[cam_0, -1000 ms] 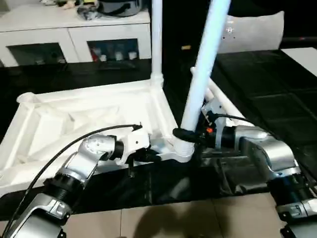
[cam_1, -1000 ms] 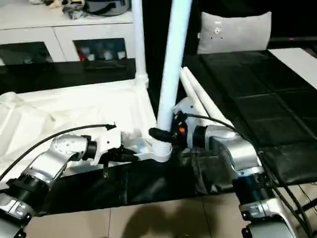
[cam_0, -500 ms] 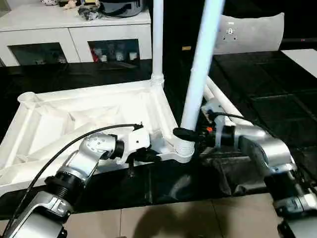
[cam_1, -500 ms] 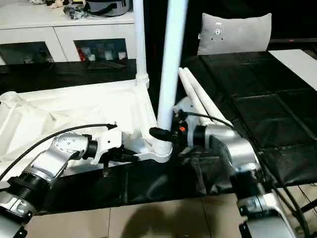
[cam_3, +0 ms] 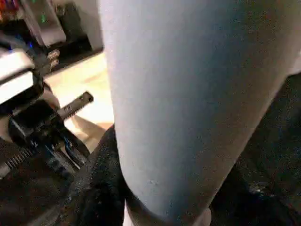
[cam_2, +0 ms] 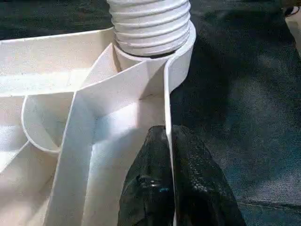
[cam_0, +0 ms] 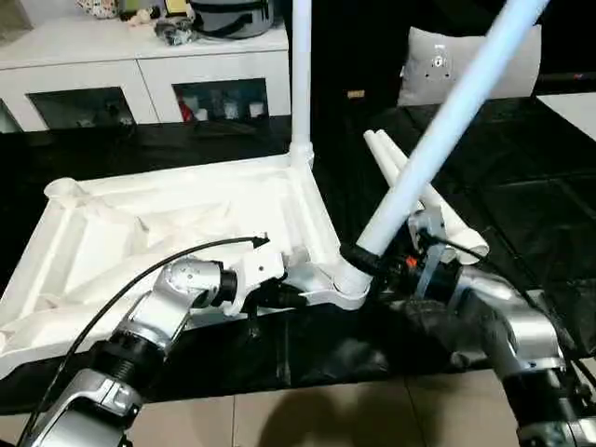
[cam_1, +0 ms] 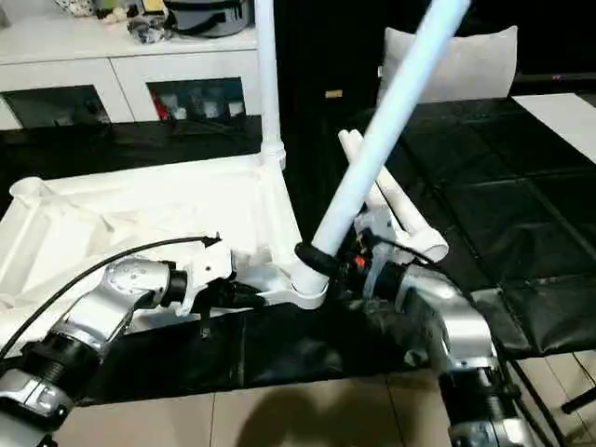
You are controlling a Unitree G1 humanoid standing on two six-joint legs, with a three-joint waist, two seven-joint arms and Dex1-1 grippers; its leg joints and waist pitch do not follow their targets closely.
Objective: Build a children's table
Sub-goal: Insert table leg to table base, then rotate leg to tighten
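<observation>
Children's table top lies upside down on the black mat, ribs up, one leg upright in its far corner socket. My left tool is clenched on the near rim wall. My right tool grasps a second leg, tilted in the near corner socket. Two spare legs lie just beside.

Pale tiled floor in front, under a black quilted mat. At the back, a low white cabinet with glass doors, clutter on top. To its right, a grey square cushion, upright.
</observation>
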